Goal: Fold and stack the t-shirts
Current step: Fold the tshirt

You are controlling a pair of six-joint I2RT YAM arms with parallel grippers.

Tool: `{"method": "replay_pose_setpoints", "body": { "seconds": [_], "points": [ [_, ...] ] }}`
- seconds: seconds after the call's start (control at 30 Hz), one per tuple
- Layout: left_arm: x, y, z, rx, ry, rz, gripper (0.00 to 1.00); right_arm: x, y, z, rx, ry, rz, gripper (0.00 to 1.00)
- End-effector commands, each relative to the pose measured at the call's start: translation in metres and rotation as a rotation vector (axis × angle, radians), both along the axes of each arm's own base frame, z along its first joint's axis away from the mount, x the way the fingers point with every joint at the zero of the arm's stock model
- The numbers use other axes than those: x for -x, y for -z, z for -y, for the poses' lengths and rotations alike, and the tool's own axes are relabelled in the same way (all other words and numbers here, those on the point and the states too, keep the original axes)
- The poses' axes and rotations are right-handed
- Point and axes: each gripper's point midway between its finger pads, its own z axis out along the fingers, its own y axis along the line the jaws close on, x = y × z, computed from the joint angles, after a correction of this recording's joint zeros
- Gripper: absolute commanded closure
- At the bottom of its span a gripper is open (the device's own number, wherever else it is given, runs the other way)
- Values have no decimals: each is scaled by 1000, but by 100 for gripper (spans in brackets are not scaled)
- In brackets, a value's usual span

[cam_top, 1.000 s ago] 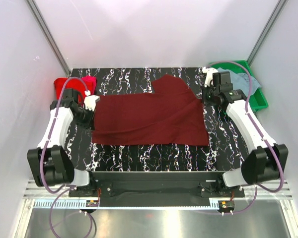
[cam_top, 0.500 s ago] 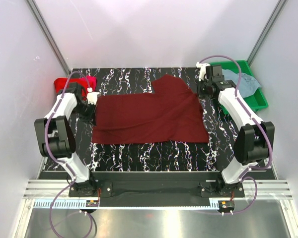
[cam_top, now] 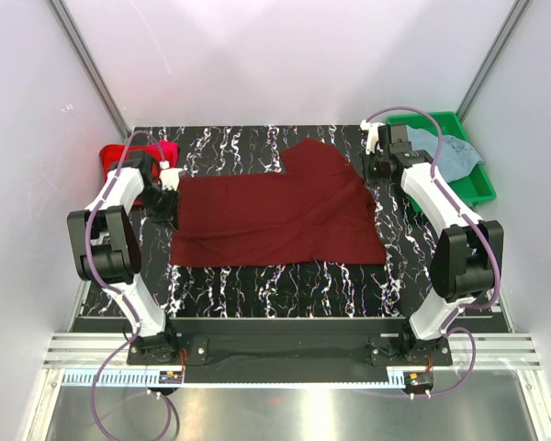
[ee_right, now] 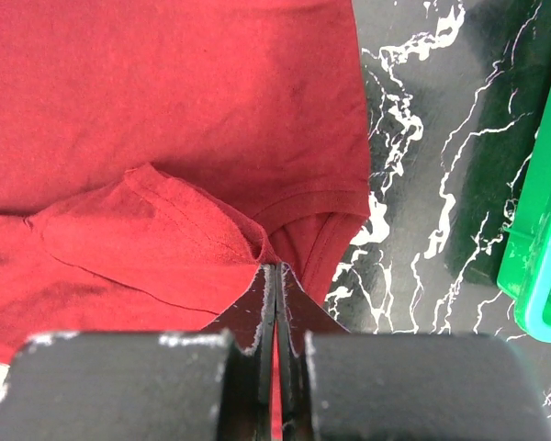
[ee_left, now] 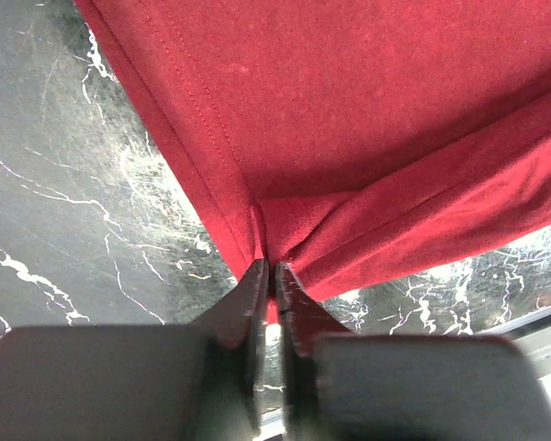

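Right now I see the dark maroon t-shirt [cam_top: 275, 209] spread flat on the black marbled table [cam_top: 285, 276]. My left gripper [ee_left: 269, 272] pinches a fold at its left edge, jaws almost together. My right gripper [ee_right: 274, 272] is clamped on its far-right corner. Left of that shirt lie the bright red t-shirt [cam_top: 118, 158] and the pink t-shirt [cam_top: 166, 148]. Right of it, the grey-blue t-shirt [cam_top: 450, 152] sits in the green tray [cam_top: 478, 186].

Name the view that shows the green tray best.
Top external: the tray is nearly whole there, with a grey-blue shirt in it. In the right wrist view only a corner of the tray shows; the left wrist view shows none.
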Motion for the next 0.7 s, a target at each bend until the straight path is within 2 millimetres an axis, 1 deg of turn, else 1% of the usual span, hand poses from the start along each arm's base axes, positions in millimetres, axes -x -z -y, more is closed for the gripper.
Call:
{"method": "replay_pose_setpoints", "body": {
  "seconds": [0.0, 0.03, 0.07, 0.1, 0.13, 0.17, 0.2, 0.23, 0.27, 0.33, 0.37, 0.4, 0.43, 0.47, 0.5, 0.53, 0.57, 0.6, 0.63, 0.67],
  "points": [
    [-16, -10, -9, -26, -46, 58, 82, -7, -13, 2, -2, -12, 60, 100],
    [-18, -13, -9, -22, -51, 63, 78, -5, -11, 2, 1, -13, 51, 98],
    [-19, -15, -8, -16, -57, 65, 73, -3, -13, 3, 5, -13, 53, 87],
    [-20, -19, -8, -12, -59, 72, 72, -1, -13, 4, 9, -13, 51, 80],
    [-24, -28, -7, -11, -63, 93, 68, 1, -16, 6, 16, -10, 55, 73],
    [-27, -39, -7, -5, -67, 125, 65, 4, -17, 7, 19, -8, 54, 56],
    [-30, -47, -4, 3, -65, 147, 64, 6, -18, 8, 20, -5, 56, 50],
    [-37, -60, -3, 15, -77, 187, 63, 9, -19, 8, 20, -5, 53, 46],
    [-41, -68, -1, 21, -83, 211, 61, 13, -24, 9, 17, -5, 58, 43],
    [-47, -90, 9, 60, -83, 256, 59, 18, -26, 8, 7, -8, 58, 41],
    [-48, -94, 13, 74, -78, 258, 57, 19, -28, 7, 3, -11, 64, 41],
    [-51, -99, 22, 92, -61, 260, 54, 19, -29, 6, -3, -12, 67, 41],
    [-49, -99, 32, 129, -45, 246, 53, 16, -32, 3, -22, -17, 79, 41],
    [-45, -97, 40, 150, -32, 223, 50, 11, -30, 0, -32, -22, 79, 41],
    [-42, -93, 52, 169, -1, 204, 48, 8, -30, -3, -43, -32, 81, 41],
    [-38, -88, 62, 191, 26, 182, 42, 2, -19, -9, -63, -41, 58, 41],
    [-35, -84, 70, 200, 50, 168, 39, -6, -23, -13, -77, -49, 68, 41],
    [-30, -73, 83, 209, 84, 131, 38, -12, -20, -17, -88, -58, 61, 41],
    [-27, -69, 89, 219, 93, 108, 38, -17, -17, -22, -108, -68, 46, 41],
    [-25, -64, 89, 223, 81, 83, 38, -31, -11, -26, -116, -72, 31, 42]
  ]
}}
